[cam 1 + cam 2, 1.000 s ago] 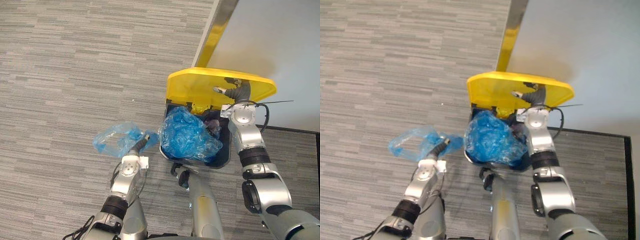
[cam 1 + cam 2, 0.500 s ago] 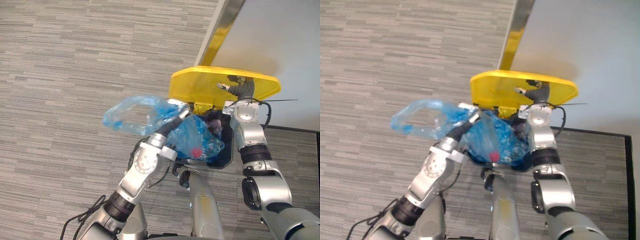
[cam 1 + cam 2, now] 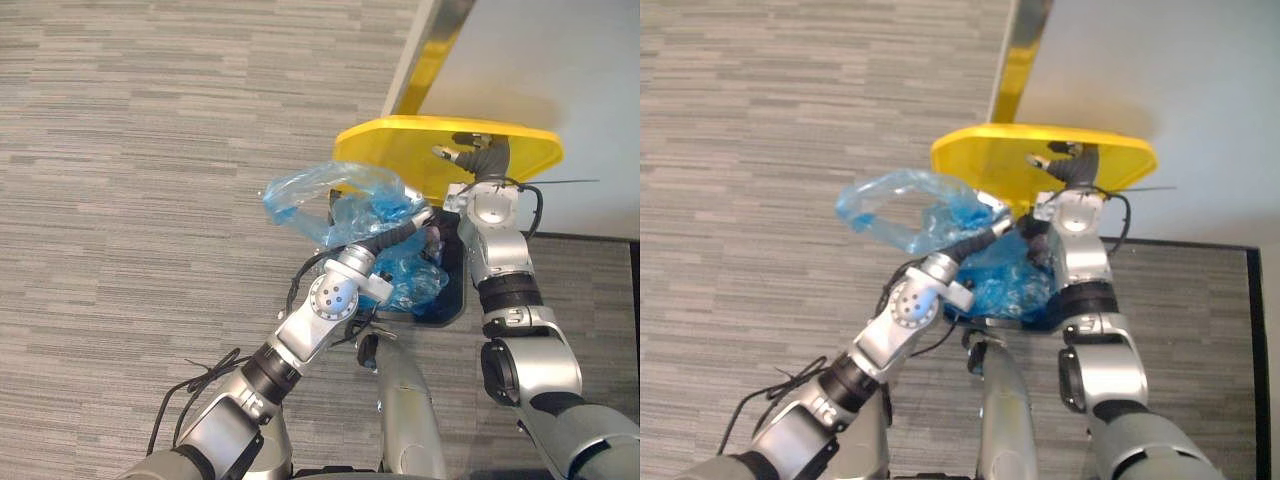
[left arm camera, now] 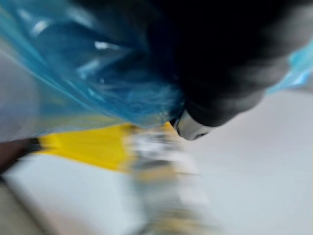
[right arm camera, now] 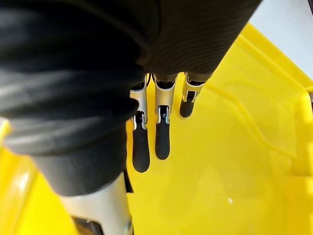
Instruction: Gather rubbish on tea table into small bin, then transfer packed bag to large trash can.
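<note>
The large trash can stands on the grey carpet beside a white wall. Its yellow lid is raised upright at the back edge. The right hand rests against the inner face of this lid. In the right wrist view its fingers are straight and lie close together, flat on the yellow plastic, with nothing between them. I judge that the hand is placed so to stop the lid from falling shut while the other arm works.

The left hand reaches over the opening of the can and carries the packed blue bag. The bag hangs above the left edge of the opening and partly in front of the lid, not yet inside. The left wrist view shows blue film right against the hand's dark cover, but it is blurred, so I cannot tell how the hand closes on the bag.

Inside the can there is already crumpled blue plastic, probably its liner. The transfer seems near its end: the bag needs only to go down past the rim and be released.
</note>
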Robot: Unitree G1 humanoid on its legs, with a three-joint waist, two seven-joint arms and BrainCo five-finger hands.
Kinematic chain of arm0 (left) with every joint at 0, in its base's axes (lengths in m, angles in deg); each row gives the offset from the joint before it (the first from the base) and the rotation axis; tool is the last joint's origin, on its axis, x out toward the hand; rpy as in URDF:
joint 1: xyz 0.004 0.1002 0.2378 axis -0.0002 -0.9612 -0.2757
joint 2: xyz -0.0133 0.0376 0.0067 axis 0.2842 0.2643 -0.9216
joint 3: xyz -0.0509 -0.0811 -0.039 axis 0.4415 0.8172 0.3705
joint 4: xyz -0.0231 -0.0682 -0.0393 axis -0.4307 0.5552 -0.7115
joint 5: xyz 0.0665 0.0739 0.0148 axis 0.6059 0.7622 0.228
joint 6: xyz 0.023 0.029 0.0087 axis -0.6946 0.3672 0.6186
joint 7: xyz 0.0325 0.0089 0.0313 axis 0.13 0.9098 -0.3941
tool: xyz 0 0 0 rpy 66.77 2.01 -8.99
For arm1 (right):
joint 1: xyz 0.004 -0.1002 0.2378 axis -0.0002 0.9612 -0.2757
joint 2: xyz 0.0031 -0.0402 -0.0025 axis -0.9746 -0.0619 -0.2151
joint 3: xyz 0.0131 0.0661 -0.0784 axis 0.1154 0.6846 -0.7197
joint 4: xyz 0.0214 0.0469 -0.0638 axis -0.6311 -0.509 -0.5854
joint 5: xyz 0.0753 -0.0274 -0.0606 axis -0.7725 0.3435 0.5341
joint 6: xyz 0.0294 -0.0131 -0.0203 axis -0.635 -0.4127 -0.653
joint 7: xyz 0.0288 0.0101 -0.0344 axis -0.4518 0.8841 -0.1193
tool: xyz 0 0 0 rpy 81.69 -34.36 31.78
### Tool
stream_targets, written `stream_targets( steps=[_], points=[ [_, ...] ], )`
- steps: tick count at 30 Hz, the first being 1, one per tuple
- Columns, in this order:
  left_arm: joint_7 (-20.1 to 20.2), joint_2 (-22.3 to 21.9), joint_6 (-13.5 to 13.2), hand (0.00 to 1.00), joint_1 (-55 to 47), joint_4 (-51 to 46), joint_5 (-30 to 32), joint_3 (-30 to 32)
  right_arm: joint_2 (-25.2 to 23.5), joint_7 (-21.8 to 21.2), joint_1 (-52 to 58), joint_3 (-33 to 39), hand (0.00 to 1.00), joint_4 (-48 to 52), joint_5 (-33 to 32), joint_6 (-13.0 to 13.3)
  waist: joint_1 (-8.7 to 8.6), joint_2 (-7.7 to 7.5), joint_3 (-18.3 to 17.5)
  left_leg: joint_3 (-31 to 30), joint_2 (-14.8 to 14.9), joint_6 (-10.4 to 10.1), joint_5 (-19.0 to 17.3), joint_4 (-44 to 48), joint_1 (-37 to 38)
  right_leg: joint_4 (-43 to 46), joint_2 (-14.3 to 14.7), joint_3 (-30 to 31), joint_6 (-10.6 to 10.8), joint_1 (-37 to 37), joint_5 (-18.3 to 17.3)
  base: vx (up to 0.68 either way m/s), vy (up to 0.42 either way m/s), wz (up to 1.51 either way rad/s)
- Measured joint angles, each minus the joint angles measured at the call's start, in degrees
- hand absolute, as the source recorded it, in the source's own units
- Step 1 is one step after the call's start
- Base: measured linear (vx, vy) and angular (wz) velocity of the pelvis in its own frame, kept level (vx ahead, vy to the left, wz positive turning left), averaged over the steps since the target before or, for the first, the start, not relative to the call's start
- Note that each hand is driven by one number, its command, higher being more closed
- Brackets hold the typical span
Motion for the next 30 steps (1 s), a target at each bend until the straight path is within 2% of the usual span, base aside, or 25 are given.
stream_targets(
  steps=[5, 8, 11, 12, 20, 26, 30],
  points=[
    [-0.08, -0.46, 2.01, 1.0, 4.68, 9.64, 1.78, 3.12, 0.31, 0.6, -0.08, -1.9, 0.0, 5.1, 0.14, 0.06, -1.31, -0.73, 2.08, 0.3, 0.15, -0.8, -0.73, 1.37, -2.15, 0.05, 0.17, 0.39, 0.12, -1.87, 0.25, 0.02, 0.009, -0.05],
    [-0.69, -0.9, 2.68, 1.0, 7.93, 15.92, 3.0, 5.66, 0.37, 1.13, -0.58, -3.43, 0.0, 7.37, 0.0, 0.33, -2.35, -0.79, 2.85, 0.43, 0.43, -0.39, -1.38, 2.47, -4.2, -0.18, 0.45, 0.52, 0.21, -3.48, 0.62, 0.01, 0.008, -0.07],
    [-1.84, -1.0, 3.25, 1.0, 10.91, 20.53, 5.32, 9.16, 0.4, 1.3, -2.23, -6.01, 0.0, 9.09, -0.15, 0.98, -2.5, -1.06, 3.65, 1.98, 0.8, -0.74, -1.78, 3.52, -6.36, -0.59, 1.26, 1.82, -0.74, -5.95, 1.92, 0.03, 0.021, -0.21],
    [-2.3, -1.04, 3.72, 0.0, 12.04, 22.25, 6.04, 10.37, 0.41, 1.23, -2.91, -6.59, 0.0, 9.1, -0.27, 1.3, -2.86, -0.99, 4.59, 2.02, 0.89, -0.73, -1.78, 4.15, -6.72, -0.73, 1.35, 1.83, -1.13, -6.0, 2.23, 0.04, 0.024, -0.16],
    [-2.3, -1.03, 7.03, 0.0, 13.78, 26.95, 16.66, 12.65, 0.52, 0.5, -4.47, -11.88, 0.0, 11.21, -0.56, 2.13, -3.16, -0.96, 5.37, 3.86, 1.63, -0.49, -2.34, 6.93, -9.59, -0.28, 2.05, 2.94, -1.82, -8.91, 2.92, 0.03, 0.025, -0.09],
    [-2.4, -0.62, 6.94, 0.0, 13.72, 26.46, 16.65, 12.35, 0.54, -0.43, -5.64, -13.53, 0.0, 11.2, -0.52, 2.94, -3.3, -0.94, 5.32, 4.89, 1.47, -0.28, -3.46, 7.41, -9.38, -0.98, 2.26, 3.91, -1.62, -8.9, 3.85, -0.01, 0.035, -0.07],
    [-2.21, 0.33, 6.24, 0.0, 13.48, 24.68, 12.71, 11.49, 0.51, -1.25, -6.61, -15.3, 0.0, 11.2, -0.41, 2.98, -3.28, -0.9, 5.27, 5.79, 1.36, -0.34, -3.42, 7.26, -8.22, -1.18, 2.5, 4.61, -1.76, -8.31, 4.13, 0.0, 0.016, -0.09]
  ],
)
